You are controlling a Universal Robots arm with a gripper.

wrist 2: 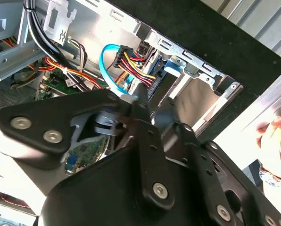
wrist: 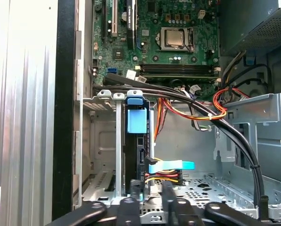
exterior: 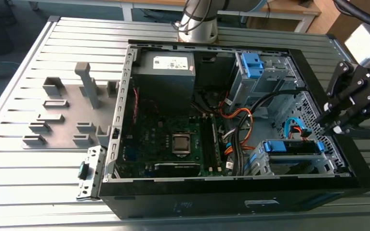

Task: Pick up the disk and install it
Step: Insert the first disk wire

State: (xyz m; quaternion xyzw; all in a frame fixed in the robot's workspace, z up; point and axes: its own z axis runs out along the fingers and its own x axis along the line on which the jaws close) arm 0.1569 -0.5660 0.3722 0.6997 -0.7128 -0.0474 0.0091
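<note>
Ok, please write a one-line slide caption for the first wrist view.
Black gripper close to the blue-bracketed flat disk, standing on edge in the grey metal drive cage.

The disk (exterior: 290,147) stands on edge in the drive cage (exterior: 330,155), near right in the exterior view. Blue bracket outward, cables (wrist: 166,175) attached.

disk (wrist: 133,160): edge-on in bay (wrist: 103,141), faces hidden | person's hand (wrist 2: 276,141): blurred, cut off by second wrist view's edge
</note>
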